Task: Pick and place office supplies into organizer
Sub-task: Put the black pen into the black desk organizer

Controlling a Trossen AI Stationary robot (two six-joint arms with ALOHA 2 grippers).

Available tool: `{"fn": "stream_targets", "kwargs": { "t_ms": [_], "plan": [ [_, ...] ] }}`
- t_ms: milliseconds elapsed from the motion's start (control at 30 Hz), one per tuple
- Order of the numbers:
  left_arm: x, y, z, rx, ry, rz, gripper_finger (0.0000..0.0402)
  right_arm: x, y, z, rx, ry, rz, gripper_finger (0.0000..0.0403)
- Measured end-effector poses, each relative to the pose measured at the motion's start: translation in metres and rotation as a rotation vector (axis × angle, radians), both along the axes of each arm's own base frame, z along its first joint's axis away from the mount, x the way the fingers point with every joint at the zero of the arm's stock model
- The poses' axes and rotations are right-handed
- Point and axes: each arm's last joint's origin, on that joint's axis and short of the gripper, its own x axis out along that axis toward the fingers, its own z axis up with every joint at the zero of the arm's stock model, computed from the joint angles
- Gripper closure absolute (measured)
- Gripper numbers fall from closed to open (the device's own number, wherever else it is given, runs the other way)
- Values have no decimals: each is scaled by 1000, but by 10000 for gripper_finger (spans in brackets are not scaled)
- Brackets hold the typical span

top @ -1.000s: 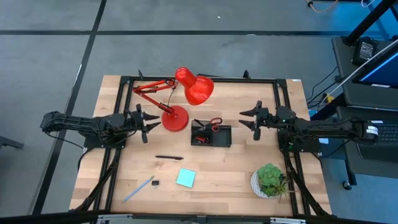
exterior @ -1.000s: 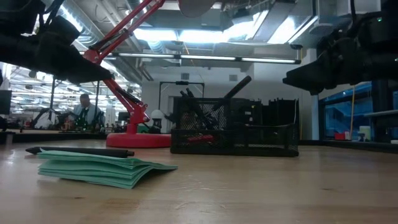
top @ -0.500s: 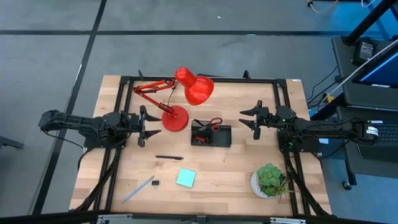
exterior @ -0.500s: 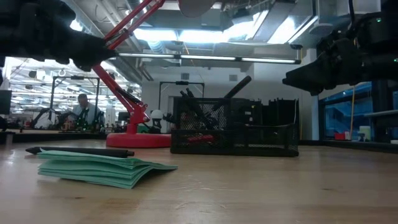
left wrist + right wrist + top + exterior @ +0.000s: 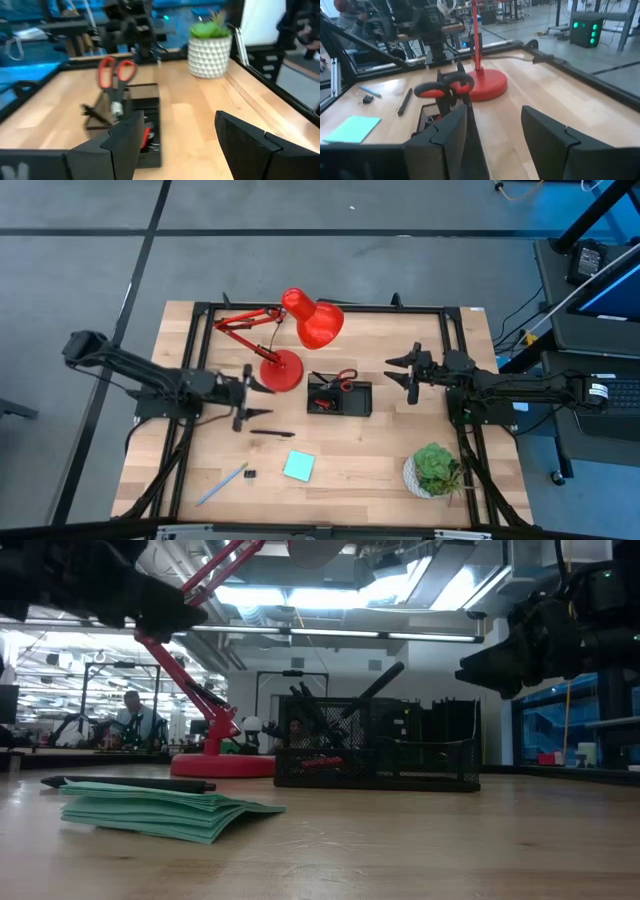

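On the wooden counter (image 5: pixel 350 450), the black pen (image 5: pixel 271 434) lay just below the left tool (image 5: pixel 243 398), jaws wide; the right tool (image 5: pixel 410 374) waited, open, beside the organizer (image 5: pixel 340 398). Descending squarely astride the pen's middle seemed wisest.

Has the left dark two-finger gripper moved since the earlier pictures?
Yes. The left gripper has moved toward the black mesh organizer and the thin black pen, near the red lamp base.

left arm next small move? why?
Probably lower the open left gripper toward the black pen, which lies loose on the table just in front of it. The scissors already stand in the organizer, while this pen, the sticky-note pad and the light-blue pen remain out. The right gripper waits open beside the organizer.
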Motion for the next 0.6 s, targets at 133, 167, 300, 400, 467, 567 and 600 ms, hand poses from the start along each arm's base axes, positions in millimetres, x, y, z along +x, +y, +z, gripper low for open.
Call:
{"fn": "stream_targets", "kwargs": {
  "t_ms": [133,167,300,400,467,567,600],
  "plan": [
    [22,-15,7,15,62,-42,162,0,0,-2,6,19,0,212],
    [27,-18,8,13,85,-50,162,0,0,-2,7,23,0,212],
    [45,-29,9,-16,206,-29,162,0,0,-3,7,26,0,212],
    [58,-33,7,-27,317,35,162,0,0,-3,5,26,0,212],
    [66,-35,8,-33,396,61,162,0,0,-3,5,26,1,212],
    [78,-38,12,-30,500,87,162,0,0,-3,5,26,1,212],
    [81,-39,14,-30,536,96,162,0,0,-2,5,25,1,212]
  ]
}}
